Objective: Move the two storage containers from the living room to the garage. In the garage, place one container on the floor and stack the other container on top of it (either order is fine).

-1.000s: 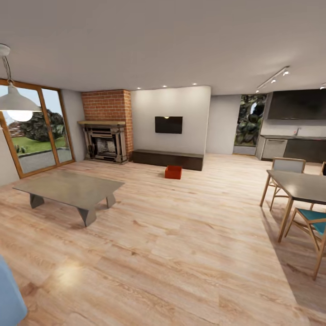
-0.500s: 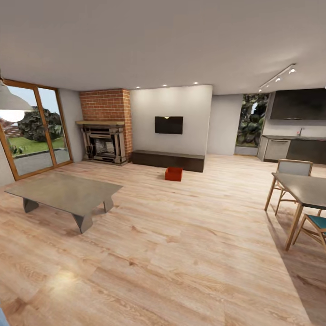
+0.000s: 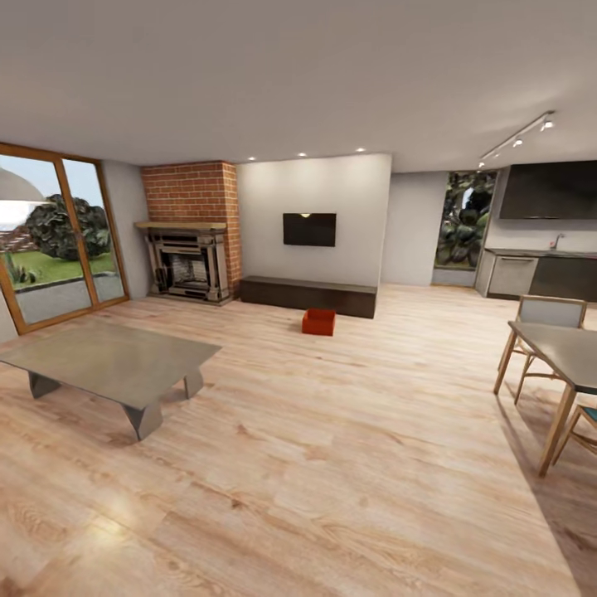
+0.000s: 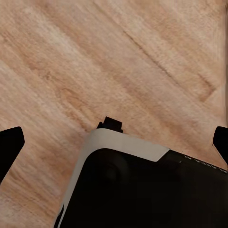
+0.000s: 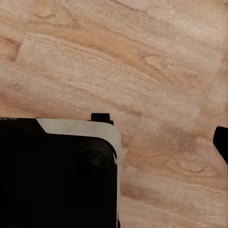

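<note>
One container in view, far off; left tool [image 4: 114, 142] wide open, right tool's state unreadable.

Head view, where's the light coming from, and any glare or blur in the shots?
Head view: daylight through the glass doors, ceiling spotlights, a soft sheen on the wood floor, slight blur. Both wrist views: evenly lit planks, soft-edged, no glare.

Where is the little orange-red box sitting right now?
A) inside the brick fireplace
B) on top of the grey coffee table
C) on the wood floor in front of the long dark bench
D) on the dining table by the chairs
C: the orange-red storage container rests on the light wood floor, just in front of the long dark bench under the wall TV.
</note>
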Controlling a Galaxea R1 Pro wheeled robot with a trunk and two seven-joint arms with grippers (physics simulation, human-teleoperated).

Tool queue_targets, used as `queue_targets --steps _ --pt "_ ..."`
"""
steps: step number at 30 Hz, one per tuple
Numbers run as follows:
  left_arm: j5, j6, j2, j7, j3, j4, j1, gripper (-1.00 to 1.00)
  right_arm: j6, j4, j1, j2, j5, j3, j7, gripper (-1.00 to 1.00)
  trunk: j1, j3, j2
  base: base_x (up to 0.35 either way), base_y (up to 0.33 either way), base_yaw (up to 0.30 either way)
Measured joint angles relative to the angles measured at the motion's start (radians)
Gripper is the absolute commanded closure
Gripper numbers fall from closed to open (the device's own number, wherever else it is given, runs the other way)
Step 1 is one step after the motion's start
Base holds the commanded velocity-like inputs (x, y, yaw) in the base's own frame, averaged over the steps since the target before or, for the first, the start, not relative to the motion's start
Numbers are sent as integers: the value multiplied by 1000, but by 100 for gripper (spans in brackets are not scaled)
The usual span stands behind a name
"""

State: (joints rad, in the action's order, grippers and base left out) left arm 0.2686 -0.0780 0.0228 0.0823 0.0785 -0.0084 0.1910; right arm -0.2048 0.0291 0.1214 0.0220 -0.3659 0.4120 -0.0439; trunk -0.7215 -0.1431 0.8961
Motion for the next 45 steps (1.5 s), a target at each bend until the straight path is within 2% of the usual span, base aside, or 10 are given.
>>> queue_targets --steps 45 --pt "0 0 -1 0 -1 0 0 -100 0 0 0 0 -2 8 0 -100 0 0 0 322 0 0"
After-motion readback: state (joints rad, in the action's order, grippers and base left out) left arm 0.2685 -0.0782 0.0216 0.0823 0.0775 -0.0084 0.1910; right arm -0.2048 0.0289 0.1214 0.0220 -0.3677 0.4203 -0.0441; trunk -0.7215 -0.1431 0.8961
